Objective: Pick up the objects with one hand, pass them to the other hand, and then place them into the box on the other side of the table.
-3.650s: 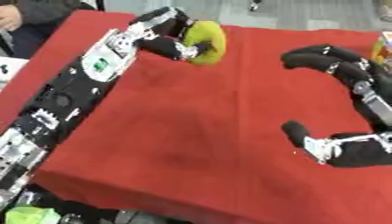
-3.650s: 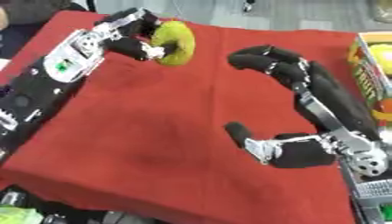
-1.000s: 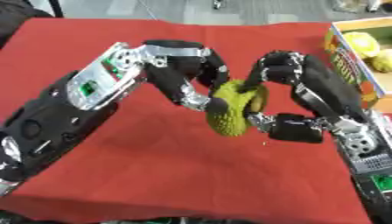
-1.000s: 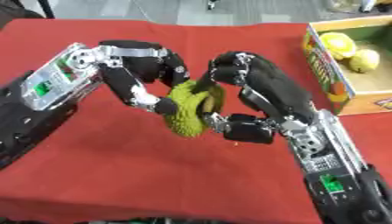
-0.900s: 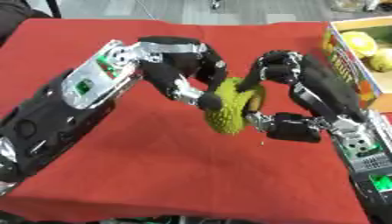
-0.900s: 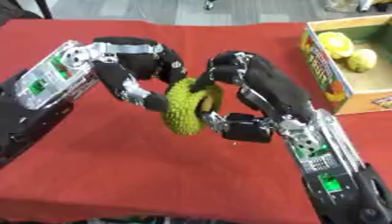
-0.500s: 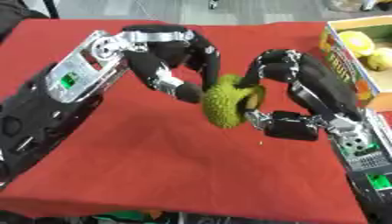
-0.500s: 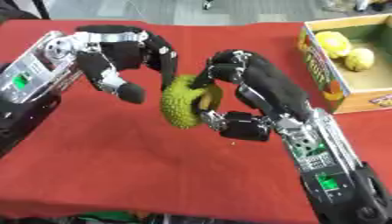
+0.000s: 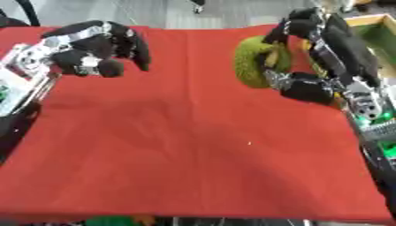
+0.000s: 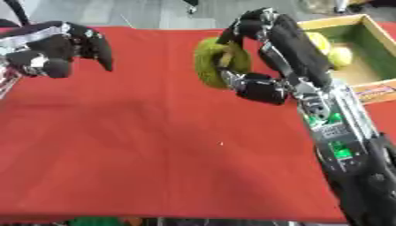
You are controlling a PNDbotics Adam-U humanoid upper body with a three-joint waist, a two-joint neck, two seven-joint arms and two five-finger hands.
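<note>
**Durian-like fruit in right hand, near box**

Fruit: green, spiky, oval durian-like fruit (image 10: 219, 62) is up off the tabletop (image 9: 193, 145), in the far-right part of the red cloth, just left of the box.

Near to far:

- Tabletop w/ red cloth fills most of both views. Near half is bare cloth w/ a few creases and a tiny pale speck approx. mid-cloth.
- Right arm comes in from lower right, black w/ silver joints, green-lit panel on the forearm, running up along the cloth's right edge.
- Right hand (image 10: 267, 48) sits at the far right. Fingers curl over the top of the fruit, thumb tucked under its lower right side, so the fruit is clasped between them. Fruit stands roughly upright, long axis approx. vertical.
- Left hand (image 9: 97, 48) at far left, well apart from the fruit, nothing in it. Fingers bent and hanging downward, thumb rounded in front; it's above the cloth near the left edge. Left arm runs off the left side.
- Box (image 10: 380, 53) at far right, on the cloth: pale rim, green inner walls, open top. Inside, 2 yellow-green round fruits (image 10: 338, 56) against the left wall, partly hidden behind the right hand.
- Beyond the tabletop: grey floor, blurred.
</note>
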